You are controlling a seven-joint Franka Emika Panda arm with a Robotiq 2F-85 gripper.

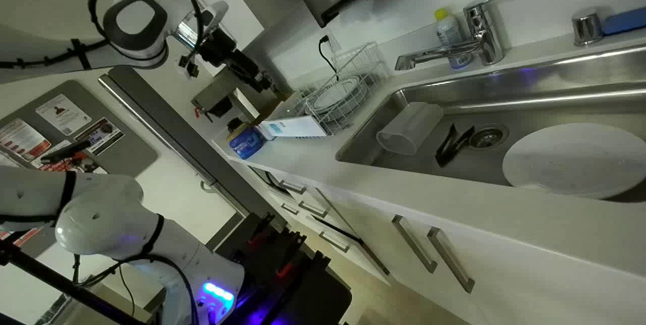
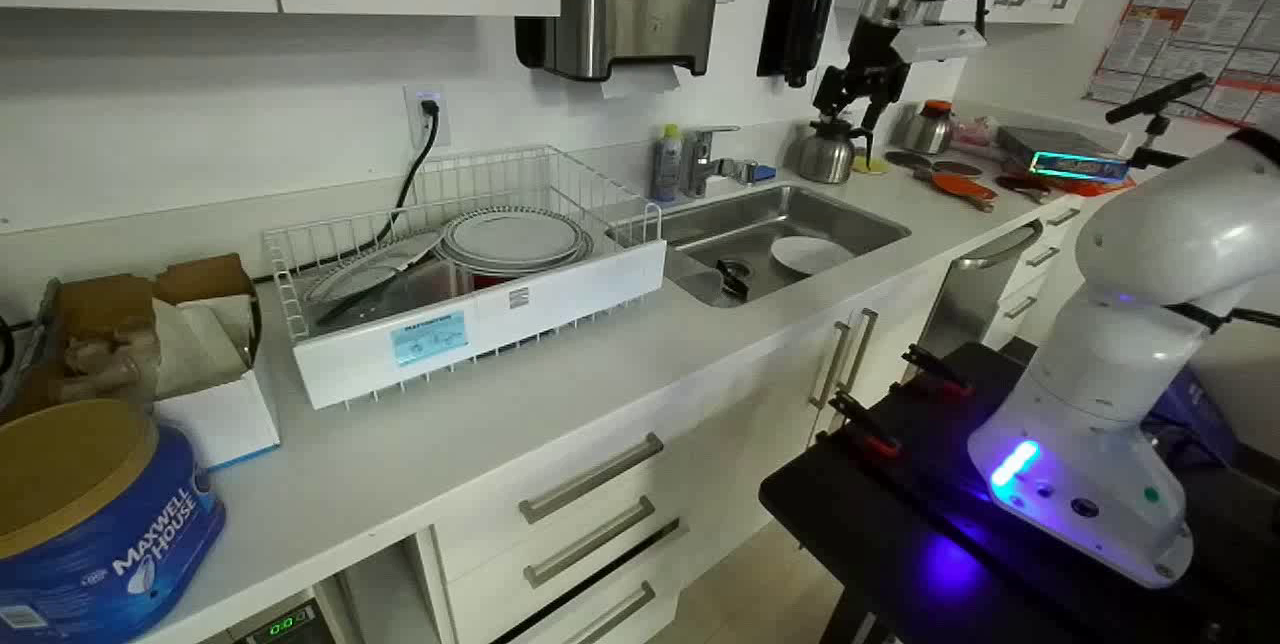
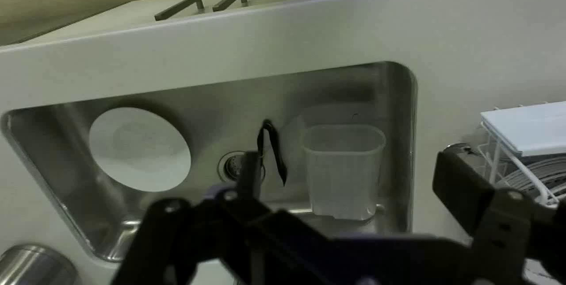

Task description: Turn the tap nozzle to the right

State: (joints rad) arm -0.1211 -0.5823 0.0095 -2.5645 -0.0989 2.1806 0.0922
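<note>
The black two-finger end effector (image 3: 349, 165) is spread, grasping nothing. A misaligned push may slip off the slim, smooth chrome tap nozzle (image 1: 435, 53), which points from behind the stainless-steel sink (image 1: 565, 80) toward the white wire dish rack (image 2: 485, 329), or strike that rack. An exterior view shows the nozzle's full length; in the wrist view it is mostly hidden.

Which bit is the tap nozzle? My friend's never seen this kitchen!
Find the steel sink; on its wall side stands the tap. The nozzle is the slim shiny tube jutting from the tap toward the dish rack. It sits lower than the tap's handle and, unlike the stubby metal cylinder nearby, is long and thin.
</note>
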